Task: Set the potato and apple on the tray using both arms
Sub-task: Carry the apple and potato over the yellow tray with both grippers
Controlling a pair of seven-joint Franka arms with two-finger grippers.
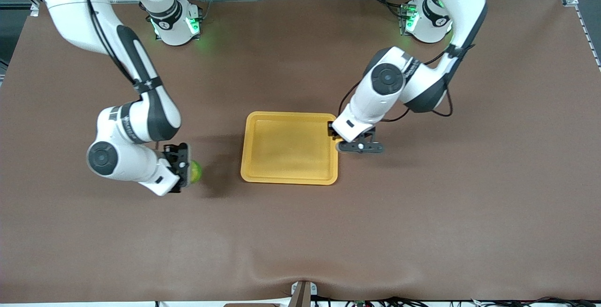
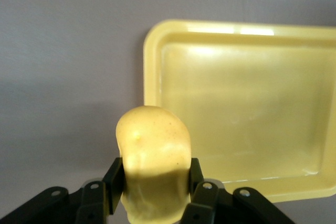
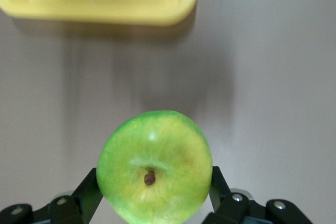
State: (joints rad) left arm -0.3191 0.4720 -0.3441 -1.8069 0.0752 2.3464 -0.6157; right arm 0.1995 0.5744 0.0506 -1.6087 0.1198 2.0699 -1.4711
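apple (image 1: 196, 171) half hidden in right claw (image 1: 187, 171)

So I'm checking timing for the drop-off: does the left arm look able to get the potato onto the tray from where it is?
Probably yes. The left gripper is shut on the potato at the rim of the tray, whose floor is bare. The right gripper holds the apple off toward the right arm's end.

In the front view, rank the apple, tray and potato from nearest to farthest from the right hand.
1. The apple, gripped in the right hand toward the right arm's end of the table.
2. The tray, mid-table.
3. The potato, gripped in the left hand at the tray's edge toward the left arm's end.
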